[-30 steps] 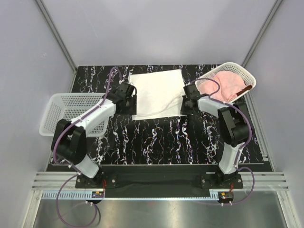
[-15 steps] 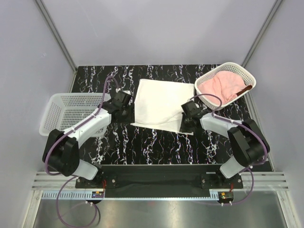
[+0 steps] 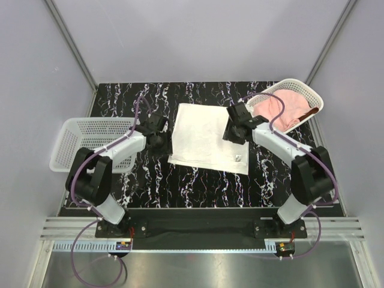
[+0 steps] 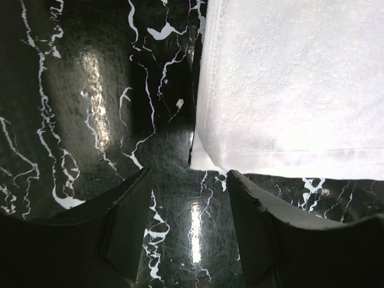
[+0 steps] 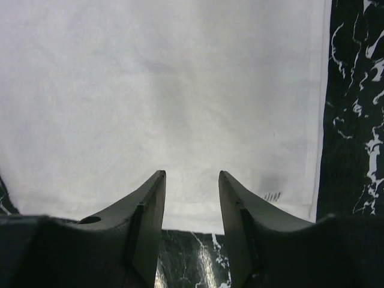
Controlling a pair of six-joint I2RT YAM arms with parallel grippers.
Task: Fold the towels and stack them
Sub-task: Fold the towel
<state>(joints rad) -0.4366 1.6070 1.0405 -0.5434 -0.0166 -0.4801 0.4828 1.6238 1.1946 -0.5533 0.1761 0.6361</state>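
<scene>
The white towel [image 3: 209, 137] lies flat, long axis near-to-far; my left gripper [image 4: 189, 175] is spread beside its left edge; my right gripper [image 5: 192, 175] is spread, empty, above it.

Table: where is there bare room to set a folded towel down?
Free: the near strip of table between the white towel and the arm bases; the far-left corner behind the left basket. Crowded: the towel's right edge by the right basket, under the right pincer.

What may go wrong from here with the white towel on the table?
The left gripper stands open beside the corner of the white towel, over bare table: closing there may miss the cloth. The right gripper is open over the towel, inside its edge: a grip there may bunch it.
</scene>
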